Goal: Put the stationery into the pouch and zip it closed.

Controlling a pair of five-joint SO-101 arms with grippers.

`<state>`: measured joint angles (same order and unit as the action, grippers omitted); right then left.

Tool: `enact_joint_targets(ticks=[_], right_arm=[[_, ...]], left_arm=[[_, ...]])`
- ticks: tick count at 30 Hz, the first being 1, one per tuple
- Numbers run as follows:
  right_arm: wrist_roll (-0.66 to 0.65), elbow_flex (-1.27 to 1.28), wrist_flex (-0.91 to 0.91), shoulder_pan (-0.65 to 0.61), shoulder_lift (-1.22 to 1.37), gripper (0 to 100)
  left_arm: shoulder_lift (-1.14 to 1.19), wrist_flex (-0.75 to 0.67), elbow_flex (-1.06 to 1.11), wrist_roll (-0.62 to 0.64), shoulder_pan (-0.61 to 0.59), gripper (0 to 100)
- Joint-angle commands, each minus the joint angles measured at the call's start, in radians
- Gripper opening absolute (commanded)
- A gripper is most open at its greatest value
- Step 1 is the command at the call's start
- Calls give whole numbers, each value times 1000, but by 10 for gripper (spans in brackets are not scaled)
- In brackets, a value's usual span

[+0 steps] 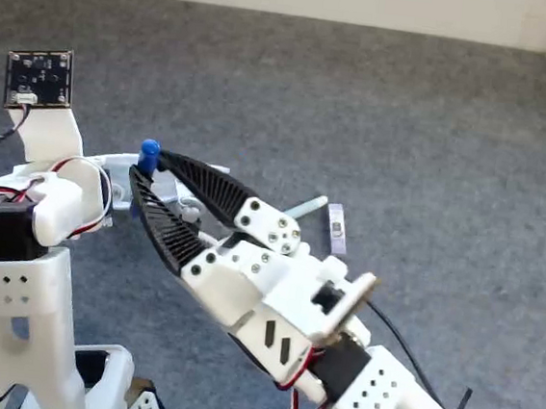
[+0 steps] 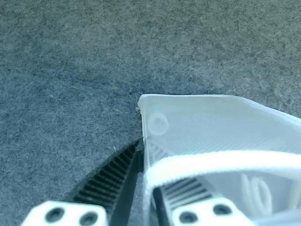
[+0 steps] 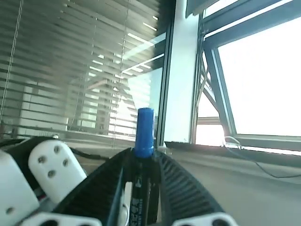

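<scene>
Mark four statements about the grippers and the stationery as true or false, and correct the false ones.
1. The right gripper grips a blue-capped marker. True.
2. The left gripper is open and holds nothing. False: it is shut on the edge of the translucent pouch.
3. A pale pen and a small purple item lie on the grey carpet. True.
4. The arms work over bare wood. False: the surface is carpet.

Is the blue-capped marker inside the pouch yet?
Out of the pouch: the right gripper is shut on the marker, its blue cap bare against the windows.
</scene>
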<state>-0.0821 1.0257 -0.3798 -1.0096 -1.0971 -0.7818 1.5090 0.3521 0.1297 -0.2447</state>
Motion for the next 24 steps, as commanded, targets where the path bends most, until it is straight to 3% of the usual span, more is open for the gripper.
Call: enact_joint_targets(ticks=[1,21,24], right_arm=[[-17,-90,-24,-7,-42,4],[-11,-91,-27,64,16,4],[-14,-85,-137,81,84,4]], left_arm=[[-4,-5,-12,-6,15,7],[-4,-5,-12,-6,13,7],[-4,-5,-12,-6,12,7]])
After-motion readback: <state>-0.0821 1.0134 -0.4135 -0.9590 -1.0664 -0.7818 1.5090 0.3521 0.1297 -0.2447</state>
